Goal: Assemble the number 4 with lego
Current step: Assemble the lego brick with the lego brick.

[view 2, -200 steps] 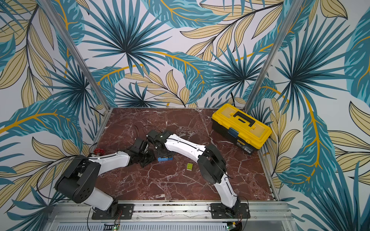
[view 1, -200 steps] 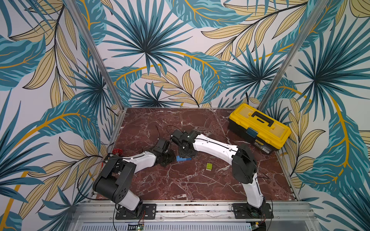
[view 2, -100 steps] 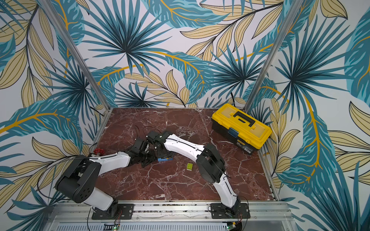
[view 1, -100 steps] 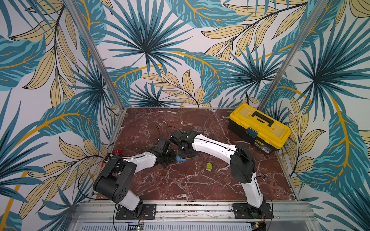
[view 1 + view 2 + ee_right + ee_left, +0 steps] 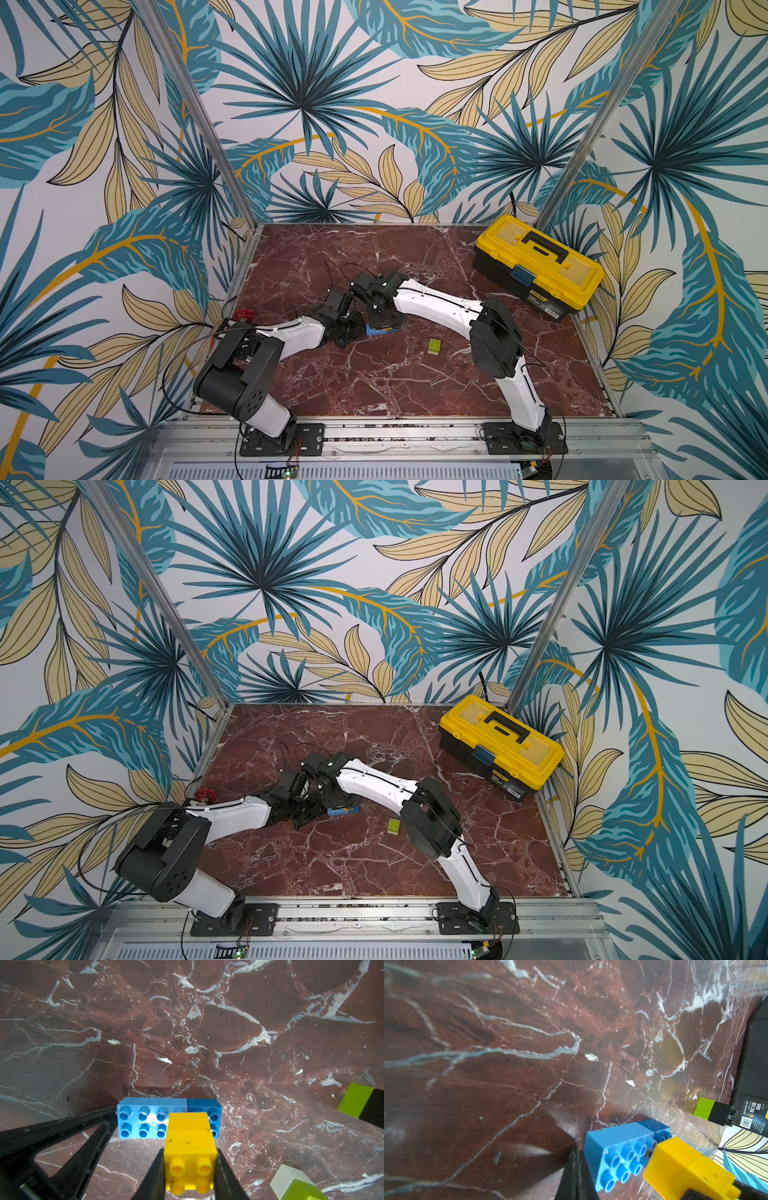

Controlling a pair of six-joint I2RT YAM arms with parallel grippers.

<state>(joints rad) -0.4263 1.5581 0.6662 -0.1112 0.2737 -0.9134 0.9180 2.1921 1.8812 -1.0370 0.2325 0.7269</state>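
A long light-blue lego brick [image 5: 143,1118] and a dark-blue brick [image 5: 204,1105] lie end to end on the marble, studs facing the right wrist camera. My right gripper [image 5: 189,1151] is shut on a yellow brick [image 5: 190,1136]. The far end of that brick covers the studs where the two blues meet. My left gripper [image 5: 576,1152] is shut and empty, its tips against the light-blue brick's [image 5: 618,1142] free end. In both top views the two grippers meet over the blue bricks [image 5: 381,331] [image 5: 343,811]. A joined lime-green and black stub [image 5: 357,1103] lies apart.
A white brick joined to a lime-green one [image 5: 291,1180] lies near my right gripper. A lime-green brick [image 5: 434,346] shows beside the right arm. A big yellow toolbox [image 5: 536,266] stands at the back right. A red knob [image 5: 240,316] sits at the left edge.
The right arm has shifted only slightly over the blue bricks. Both grippers hold as before.
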